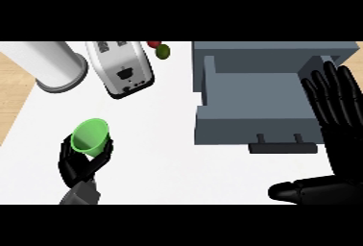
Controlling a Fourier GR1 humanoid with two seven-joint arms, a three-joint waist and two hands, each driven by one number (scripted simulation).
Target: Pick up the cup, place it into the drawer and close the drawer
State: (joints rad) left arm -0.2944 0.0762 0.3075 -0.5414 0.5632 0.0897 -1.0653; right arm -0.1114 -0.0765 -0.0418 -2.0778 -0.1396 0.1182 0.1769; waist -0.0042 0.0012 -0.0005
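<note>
At lower left the left hand point(81, 163) curls round the green cup point(91, 137), held ready for carrying; the right hand point(333, 103) rests open at right beside the pulled-out drawer point(248, 103), which awaits the cup.

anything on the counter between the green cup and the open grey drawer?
Head view: nothing. The left hand is curled round the green plastic cup; from there to the open grey drawer only bare white countertop shows.
</note>
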